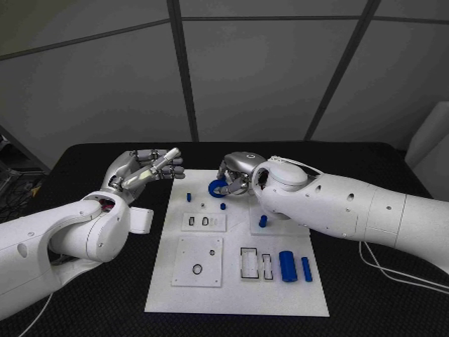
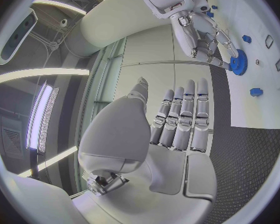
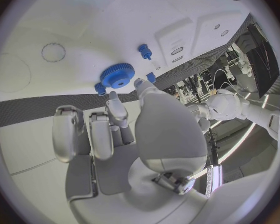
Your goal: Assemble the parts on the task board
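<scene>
The white task board [image 1: 235,288] lies lengthwise in the middle of the black table. My right hand [image 1: 237,177] hovers over the board's far end and opens its fingers around a blue gear [image 1: 217,187]. The right wrist view shows the gear [image 3: 118,76] flat on the board, with my right hand's fingers [image 3: 113,115] at its rim. My left hand [image 1: 146,168] is raised beside the board's far left corner, fingers straight and apart, holding nothing. The left wrist view looks past its own fingers [image 2: 180,117] at the right hand [image 2: 199,32] and the gear [image 2: 238,62].
Small blue pegs [image 1: 189,197] [image 1: 224,206] [image 1: 263,221] stand on the board near the gear. Two blue cylinders [image 1: 286,267] [image 1: 306,269] lie at the board's near right. Two raised white plates [image 1: 203,222] [image 1: 198,261] with slots and a ring sit on its left half.
</scene>
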Controlling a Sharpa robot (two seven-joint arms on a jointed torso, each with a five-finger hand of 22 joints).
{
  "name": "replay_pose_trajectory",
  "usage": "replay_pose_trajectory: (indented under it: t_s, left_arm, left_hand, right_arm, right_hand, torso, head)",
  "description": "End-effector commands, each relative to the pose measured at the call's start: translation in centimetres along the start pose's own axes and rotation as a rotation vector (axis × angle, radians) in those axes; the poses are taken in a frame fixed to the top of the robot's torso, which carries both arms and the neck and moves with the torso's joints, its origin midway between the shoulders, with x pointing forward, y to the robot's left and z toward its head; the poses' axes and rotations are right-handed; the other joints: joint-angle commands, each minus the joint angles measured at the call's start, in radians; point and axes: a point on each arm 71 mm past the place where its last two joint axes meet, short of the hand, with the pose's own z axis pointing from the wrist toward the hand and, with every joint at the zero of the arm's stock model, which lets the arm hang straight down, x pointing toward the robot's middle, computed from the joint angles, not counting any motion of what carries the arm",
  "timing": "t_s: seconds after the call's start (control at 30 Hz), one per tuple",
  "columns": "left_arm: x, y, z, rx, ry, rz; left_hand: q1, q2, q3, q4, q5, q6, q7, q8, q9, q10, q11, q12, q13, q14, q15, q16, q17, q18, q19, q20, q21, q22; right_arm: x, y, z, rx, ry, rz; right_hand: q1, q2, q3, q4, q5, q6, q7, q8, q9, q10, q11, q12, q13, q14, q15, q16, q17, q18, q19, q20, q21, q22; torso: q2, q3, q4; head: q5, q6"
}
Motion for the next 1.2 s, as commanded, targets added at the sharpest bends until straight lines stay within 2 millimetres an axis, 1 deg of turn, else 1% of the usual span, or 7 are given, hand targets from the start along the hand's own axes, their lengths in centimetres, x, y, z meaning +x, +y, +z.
replay_pose_trajectory:
  t_s: [0.03, 0.23, 0.47, 0.8, 1.0, 1.03, 1.2]
  left_arm:
    - [0.1, -0.2, 0.0, 0.009, 0.01, 0.002]
    - [0.0, -0.2, 0.0, 0.009, 0.009, 0.003]
    - [-0.2, -0.1, 0.0, 0.009, 0.003, 0.006]
    - [-0.1, 0.0, 0.2, 0.006, 0.003, 0.001]
    - [0.0, 0.2, 0.5, 0.004, 0.004, 0.0]
    - [0.0, 0.2, 0.5, 0.004, 0.004, -0.001]
    - [0.0, 0.3, 0.6, 0.002, 0.003, -0.001]
  left_hand:
    - [0.0, 0.012, -0.004, -0.003, -0.002, 0.002, 0.006, -0.003, -0.001, 0.002, 0.005, -0.007, -0.001, -0.001, 0.004, -0.007, 0.001, -0.004, 0.0, 0.006, 0.004, 0.001]
    - [0.0, 0.012, -0.004, -0.003, -0.002, 0.002, 0.006, -0.003, -0.001, 0.002, 0.005, -0.007, -0.001, -0.001, 0.004, -0.007, 0.001, -0.004, 0.0, 0.006, 0.004, 0.001]
    - [0.0, 0.012, -0.004, -0.003, -0.002, 0.002, 0.006, -0.003, -0.001, 0.002, 0.005, -0.007, -0.001, -0.001, 0.004, -0.007, 0.001, -0.004, 0.0, 0.006, 0.004, 0.001]
    - [0.0, 0.012, -0.004, -0.004, -0.002, 0.001, 0.007, -0.004, -0.001, 0.002, 0.005, -0.008, -0.001, -0.001, 0.004, -0.008, 0.001, -0.004, -0.001, 0.006, 0.004, 0.001]
    - [0.0, 0.012, -0.004, -0.004, -0.002, 0.001, 0.007, -0.004, -0.001, 0.002, 0.005, -0.008, -0.001, -0.001, 0.004, -0.008, 0.001, -0.004, -0.001, 0.006, 0.004, 0.001]
    - [0.0, 0.012, -0.004, -0.004, -0.002, 0.001, 0.007, -0.004, -0.001, 0.002, 0.005, -0.008, -0.001, -0.001, 0.004, -0.008, 0.001, -0.004, -0.001, 0.006, 0.004, 0.001]
    - [0.0, 0.012, -0.004, -0.004, -0.002, 0.001, 0.007, -0.004, -0.001, 0.002, 0.005, -0.008, -0.001, -0.001, 0.004, -0.008, 0.001, -0.004, -0.001, 0.006, 0.004, 0.001]
  right_arm:
    - [0.1, -0.1, 0.0, 0.007, 0.029, 0.002]
    - [-0.9, -0.8, -0.6, -0.011, -0.094, 0.058]
    - [-2.8, -4.1, -4.0, -0.091, -0.234, 0.248]
    - [-4.2, -12.1, -9.4, -0.003, -0.238, 0.338]
    - [-2.8, -14.9, -11.0, 0.043, -0.21, 0.318]
    - [-2.5, -15.2, -11.2, 0.051, -0.204, 0.316]
    - [-1.3, -16.4, -11.7, 0.082, -0.176, 0.311]
  right_hand:
    - [-0.013, -0.002, -0.006, 0.002, 0.006, 0.009, 0.001, 0.003, 0.001, 0.006, 0.003, 0.004, 0.003, 0.073, 0.004, 0.004, 0.115, -0.004, 0.002, 0.006, -0.004, 0.084]
    - [-0.016, 0.004, -0.006, -0.002, 0.028, 0.018, -0.002, 0.004, 0.002, 0.032, 0.0, 0.041, 0.044, 0.074, 0.002, 0.007, 0.122, -0.006, 0.009, 0.004, 0.001, 0.093]
    - [0.082, 0.011, 0.033, -0.049, 0.036, 0.023, -0.003, -0.002, -0.001, 0.036, -0.004, 0.053, 0.06, 0.073, -0.002, 0.005, 0.117, -0.004, 0.002, 0.0, -0.003, 0.085]
    - [0.153, -0.014, 0.038, -0.1, 0.01, 0.04, -0.005, -0.001, 0.0, 0.032, -0.006, 0.048, 0.06, 0.071, -0.004, 0.001, 0.112, -0.001, -0.007, -0.002, -0.01, 0.075]
    - [0.165, -0.024, 0.033, -0.109, 0.008, 0.029, -0.007, -0.008, -0.003, 0.028, -0.007, 0.043, 0.055, 0.071, -0.005, 0.0, 0.109, 0.0, -0.01, -0.002, -0.012, 0.071]
    - [0.166, -0.025, 0.031, -0.11, 0.007, 0.027, -0.008, -0.009, -0.003, 0.028, -0.008, 0.042, 0.054, 0.071, -0.005, -0.001, 0.109, 0.0, -0.01, -0.003, -0.012, 0.07]
    - [0.167, -0.03, 0.022, -0.111, 0.003, 0.011, -0.006, -0.012, -0.005, 0.022, -0.007, 0.033, 0.047, 0.07, -0.005, -0.003, 0.106, 0.001, -0.016, -0.003, -0.016, 0.063]
  torso:
    - [0.001, 0.0003, -0.0004]
    - [-0.001, 0.0011, -0.0007]
    - [-0.003, 0.0012, -0.0042]
    - [-0.007, 0.0053, -0.0273]
    - [-0.007, 0.0126, -0.0319]
    - [-0.006, 0.0106, -0.0302]
    - [-0.006, 0.0094, -0.0274]
  head:
    - [-0.001, 0.0]
    - [0.0, 0.001]
    - [-0.008, 0.006]
    - [-0.029, 0.018]
    - [-0.031, 0.02]
    - [-0.033, 0.019]
    - [-0.035, 0.017]
